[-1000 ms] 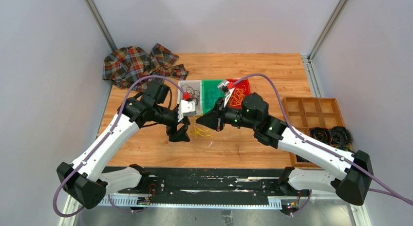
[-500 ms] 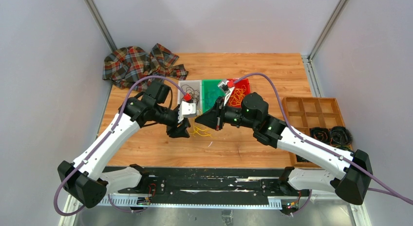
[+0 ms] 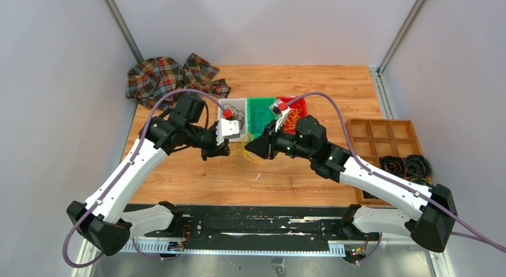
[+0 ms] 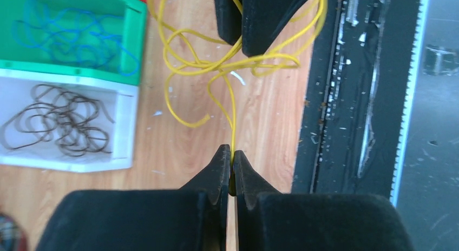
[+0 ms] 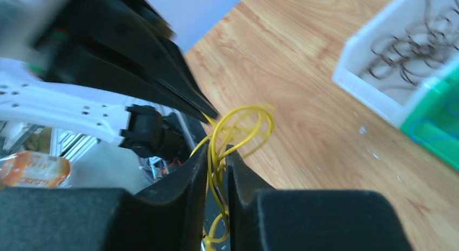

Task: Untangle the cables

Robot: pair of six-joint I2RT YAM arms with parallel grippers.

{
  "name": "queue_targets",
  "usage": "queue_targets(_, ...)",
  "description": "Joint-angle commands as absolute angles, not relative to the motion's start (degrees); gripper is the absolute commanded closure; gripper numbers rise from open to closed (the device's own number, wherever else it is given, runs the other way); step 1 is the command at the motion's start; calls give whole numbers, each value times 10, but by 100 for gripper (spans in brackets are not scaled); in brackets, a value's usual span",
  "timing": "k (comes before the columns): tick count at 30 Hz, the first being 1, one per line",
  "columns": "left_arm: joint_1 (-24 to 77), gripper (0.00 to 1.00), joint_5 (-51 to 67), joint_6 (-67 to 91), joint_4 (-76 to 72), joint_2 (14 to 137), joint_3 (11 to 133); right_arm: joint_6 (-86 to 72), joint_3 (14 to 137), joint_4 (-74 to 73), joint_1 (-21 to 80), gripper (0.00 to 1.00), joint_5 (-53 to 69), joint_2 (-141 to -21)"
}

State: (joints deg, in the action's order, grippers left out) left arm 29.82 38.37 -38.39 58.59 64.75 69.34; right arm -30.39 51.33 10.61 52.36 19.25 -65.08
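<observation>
Yellow cables hang in a tangle between two robot grippers, well above the wooden desk and near its middle. The left gripper has its jaws pressed together on a single yellow strand, which runs nearly straight from the tips into the knot of loops. In the overhead view the right gripper faces it tip to tip from three o'clock. Several yellow strands are threaded through a narrow slit between its jaws. Its wrist camera does not make clear whether the jaws pinch the strands or merely stand around them. More loops drape over the outside of the right jaws, and one loose end curls free to the side of the knot.

At twelve o'clock from the tangle, three small bins sit side by side on the desk. A white bin holds dark cables, a green bin holds blue-green cables, and a red bin holds a heap of orange-yellow cables.

At ten o'clock, on the far left corner of the desk, lies a crumpled plaid cloth. At three o'clock, by the desk's right edge, a wooden compartment tray holds black wire coils in its near compartments.
</observation>
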Motion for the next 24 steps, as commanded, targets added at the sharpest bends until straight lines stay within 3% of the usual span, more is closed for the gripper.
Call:
queue_targets(1,302,99,326,-383,587,641,744,-255,480,49,507,73,105,-629)
queue_targets(4,301,99,305,-373,588,644,768,-238,469,38,507,56,77,-609)
queue_targets(8,301,99,294,-366,592,648,792,-225,465,34,511,48,54,-585)
queue_targets(24,301,99,314,-349,599,646,801,-166,555,70,615,46,76,-653)
